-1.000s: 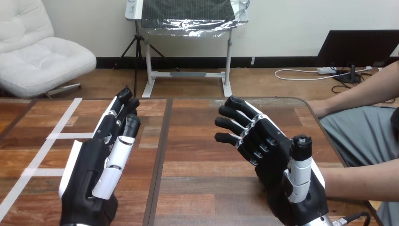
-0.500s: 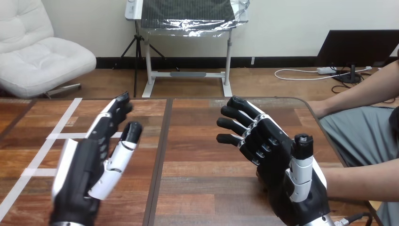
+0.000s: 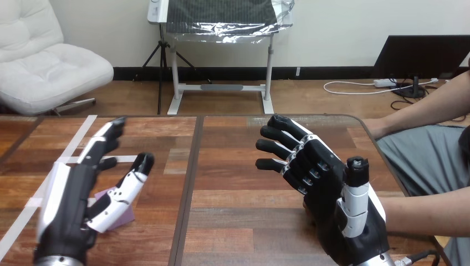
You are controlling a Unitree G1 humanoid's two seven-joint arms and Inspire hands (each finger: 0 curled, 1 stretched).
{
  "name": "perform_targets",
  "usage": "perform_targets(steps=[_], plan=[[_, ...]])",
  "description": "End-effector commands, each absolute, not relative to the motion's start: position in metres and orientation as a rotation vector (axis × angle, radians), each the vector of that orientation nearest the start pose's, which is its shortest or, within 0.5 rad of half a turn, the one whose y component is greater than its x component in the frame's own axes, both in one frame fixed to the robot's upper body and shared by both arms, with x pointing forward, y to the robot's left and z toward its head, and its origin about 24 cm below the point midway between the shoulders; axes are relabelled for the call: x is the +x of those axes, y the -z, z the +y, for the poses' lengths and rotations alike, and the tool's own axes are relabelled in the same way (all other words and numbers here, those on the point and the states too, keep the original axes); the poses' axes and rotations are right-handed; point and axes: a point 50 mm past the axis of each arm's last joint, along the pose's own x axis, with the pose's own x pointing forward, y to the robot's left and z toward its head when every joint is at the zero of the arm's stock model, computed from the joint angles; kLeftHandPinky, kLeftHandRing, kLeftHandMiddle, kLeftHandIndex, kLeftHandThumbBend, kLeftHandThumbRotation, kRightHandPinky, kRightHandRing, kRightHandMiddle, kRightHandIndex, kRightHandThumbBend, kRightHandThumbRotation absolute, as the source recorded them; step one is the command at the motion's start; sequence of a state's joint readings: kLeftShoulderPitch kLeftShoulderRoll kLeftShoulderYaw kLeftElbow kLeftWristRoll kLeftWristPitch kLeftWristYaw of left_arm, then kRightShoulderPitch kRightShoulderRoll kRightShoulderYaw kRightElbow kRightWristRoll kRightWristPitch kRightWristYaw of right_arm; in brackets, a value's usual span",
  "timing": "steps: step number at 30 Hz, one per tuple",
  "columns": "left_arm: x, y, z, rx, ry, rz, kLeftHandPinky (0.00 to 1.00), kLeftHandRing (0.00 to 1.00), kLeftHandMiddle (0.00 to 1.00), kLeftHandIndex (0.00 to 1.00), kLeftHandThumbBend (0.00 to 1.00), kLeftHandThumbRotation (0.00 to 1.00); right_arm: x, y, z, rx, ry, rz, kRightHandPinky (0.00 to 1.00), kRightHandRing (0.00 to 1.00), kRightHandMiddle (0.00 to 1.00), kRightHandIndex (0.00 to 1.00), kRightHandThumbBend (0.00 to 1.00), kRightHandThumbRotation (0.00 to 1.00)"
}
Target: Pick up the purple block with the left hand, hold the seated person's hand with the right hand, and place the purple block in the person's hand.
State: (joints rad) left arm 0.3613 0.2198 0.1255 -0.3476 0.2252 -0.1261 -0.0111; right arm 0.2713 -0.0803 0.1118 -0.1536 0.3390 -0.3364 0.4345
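A purple block [image 3: 119, 213] lies flat on the wooden table [image 3: 233, 166] at the lower left, partly hidden behind my left hand's thumb. My left hand [image 3: 77, 194] hovers over it, open, fingers stretched toward the far side and thumb spread to the right. My right hand [image 3: 327, 194] is raised at the centre right, open, fingers pointing up and left with nothing in them. The person's forearm [image 3: 427, 213] comes in from the right edge behind my right hand; its hand is hidden by mine, so I cannot tell whether they touch. Another forearm of the person [image 3: 427, 108] rests near the table's far right corner.
White tape lines [image 3: 66, 160] run across the table's left part. A dark seam [image 3: 191, 177] splits the tabletop down the middle. The person sits close at the table's right edge.
My left hand has swung to the left and lower, its thumb spreading out, which uncovers the purple block beneath it. My right hand has stayed almost still.
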Motion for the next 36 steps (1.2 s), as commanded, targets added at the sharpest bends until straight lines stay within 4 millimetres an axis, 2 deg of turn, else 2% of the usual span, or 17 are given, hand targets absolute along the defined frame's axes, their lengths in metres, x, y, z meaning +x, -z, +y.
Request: perform_targets(steps=[1, 10, 19, 27, 36], plan=[[0.196, -0.082, 0.227, 0.581, -0.128, -0.163, 0.76, 0.89, 0.92, 0.91, 0.57, 0.62, 0.198, -0.072, -0.140, 0.222, -0.415, -0.358, 0.74, 0.83, 0.84, 0.84, 0.89, 1.00], [0.206, -0.080, 0.244, 0.659, -0.164, -0.111, 0.77, 0.90, 0.93, 0.92, 0.64, 0.58, 0.199, -0.073, -0.141, 0.212, -0.408, -0.364, 0.74, 0.82, 0.84, 0.84, 0.88, 1.00], [0.214, -0.078, 0.255, 0.691, -0.192, -0.086, 0.78, 0.90, 0.93, 0.92, 0.65, 0.51, 0.200, -0.073, -0.143, 0.198, -0.396, -0.371, 0.74, 0.82, 0.83, 0.83, 0.88, 1.00], [0.221, -0.076, 0.262, 0.742, -0.209, -0.053, 0.75, 0.88, 0.91, 0.91, 0.65, 0.51, 0.200, -0.074, -0.144, 0.199, -0.395, -0.377, 0.74, 0.83, 0.84, 0.84, 0.86, 1.00], [0.227, -0.072, 0.265, 0.803, -0.209, -0.016, 0.80, 0.86, 0.91, 0.91, 0.67, 0.50, 0.200, -0.075, -0.144, 0.195, -0.397, -0.377, 0.74, 0.83, 0.84, 0.84, 0.86, 1.00]])
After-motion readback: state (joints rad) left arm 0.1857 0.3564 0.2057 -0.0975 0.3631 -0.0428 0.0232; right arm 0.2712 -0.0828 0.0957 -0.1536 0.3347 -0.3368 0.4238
